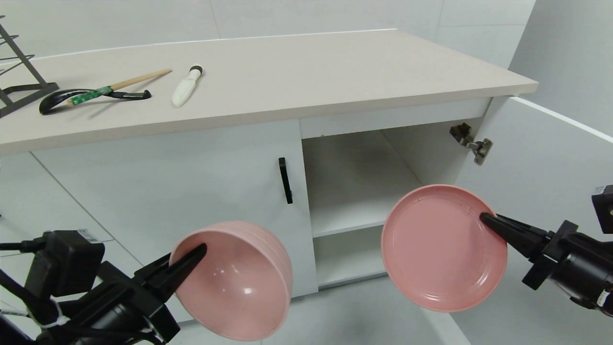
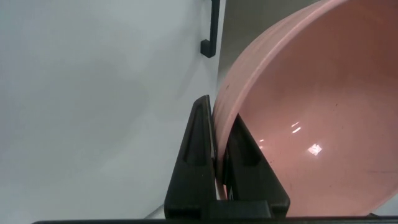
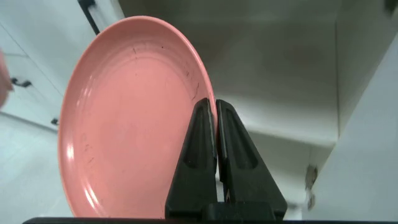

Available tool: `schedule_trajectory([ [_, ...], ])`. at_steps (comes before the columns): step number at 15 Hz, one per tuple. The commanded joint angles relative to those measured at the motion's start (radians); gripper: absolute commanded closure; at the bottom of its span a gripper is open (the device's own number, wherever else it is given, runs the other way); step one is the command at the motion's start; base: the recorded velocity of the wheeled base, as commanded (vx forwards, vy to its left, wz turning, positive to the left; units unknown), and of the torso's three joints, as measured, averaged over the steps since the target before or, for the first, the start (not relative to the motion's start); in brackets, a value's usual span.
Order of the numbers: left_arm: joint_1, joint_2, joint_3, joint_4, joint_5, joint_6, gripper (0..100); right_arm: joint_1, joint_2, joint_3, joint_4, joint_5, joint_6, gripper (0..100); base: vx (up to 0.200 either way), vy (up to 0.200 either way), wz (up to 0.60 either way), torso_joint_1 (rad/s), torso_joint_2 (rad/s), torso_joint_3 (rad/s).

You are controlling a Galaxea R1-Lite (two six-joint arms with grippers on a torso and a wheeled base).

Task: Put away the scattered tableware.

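My left gripper point(image 1: 191, 254) is shut on the rim of a pink bowl point(image 1: 239, 282), held tilted on its side low in front of the closed left cabinet door point(image 1: 182, 182). In the left wrist view its fingers point(image 2: 202, 143) clamp the pink bowl point(image 2: 311, 106) at the rim. My right gripper point(image 1: 486, 219) is shut on the edge of a pink plate point(image 1: 440, 249), held nearly upright before the open cabinet compartment point(image 1: 354, 182). The right wrist view has the pink plate point(image 3: 130, 118) pinched between the fingers point(image 3: 199, 137). A black ladle point(image 1: 91, 95), a wooden stick point(image 1: 139, 79) and a white-handled utensil point(image 1: 186, 87) lie on the countertop point(image 1: 297, 72).
The right cabinet door point(image 1: 546, 158) stands swung open at the right, its hinge point(image 1: 471, 141) showing. A shelf point(image 1: 354, 211) divides the open compartment. A black handle point(image 1: 285, 180) is on the closed door. A black wire rack point(image 1: 19, 72) stands at the counter's far left.
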Motion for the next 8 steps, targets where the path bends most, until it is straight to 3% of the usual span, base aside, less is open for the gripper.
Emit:
schedule_trajectory([
  [1, 0.000, 0.003, 0.000, 0.000, 0.000, 0.000, 100, -0.002, 0.087, -0.007, -0.001, 0.002, 0.000, 100, 0.200, -0.200, 0.00, 0.002, 0.00, 0.002],
  [8, 0.000, -0.025, -0.001, -0.005, 0.000, 0.001, 100, 0.003, 0.175, -0.036, -0.001, 0.001, 0.000, 100, 0.000, 0.000, 0.00, 0.000, 0.00, 0.000],
])
